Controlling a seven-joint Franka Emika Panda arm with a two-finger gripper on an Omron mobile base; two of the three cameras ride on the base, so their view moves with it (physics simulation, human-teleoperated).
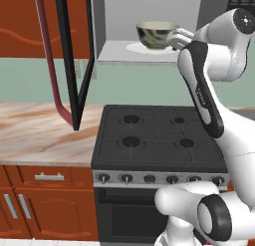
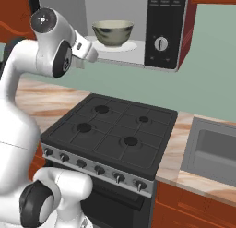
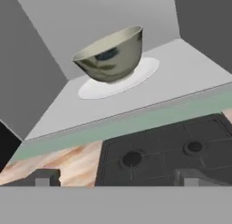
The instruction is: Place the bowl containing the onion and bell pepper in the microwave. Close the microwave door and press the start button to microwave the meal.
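The cream bowl (image 1: 157, 34) (image 2: 113, 33) (image 3: 111, 55) with dark blotches stands upright on the white turntable plate (image 3: 140, 73) inside the microwave (image 2: 161, 19). The onion and bell pepper are hidden; the bowl's inside cannot be seen from these angles. My gripper (image 3: 117, 180) hangs open in front of the microwave's opening, just short of its floor, apart from the bowl, nothing between its fingertips (image 3: 43, 178). The hand (image 1: 178, 39) (image 2: 85, 51) sits at the cavity's front edge. The microwave door (image 1: 74, 61) stands swung wide open to the left.
A black four-burner stove (image 1: 154, 135) (image 2: 110, 130) lies directly below the microwave. Marble-patterned counter (image 1: 40, 135) extends left beneath the open door. The control panel with its round white knob (image 2: 160, 43) is right of the cavity. A sink (image 2: 214, 151) lies at right.
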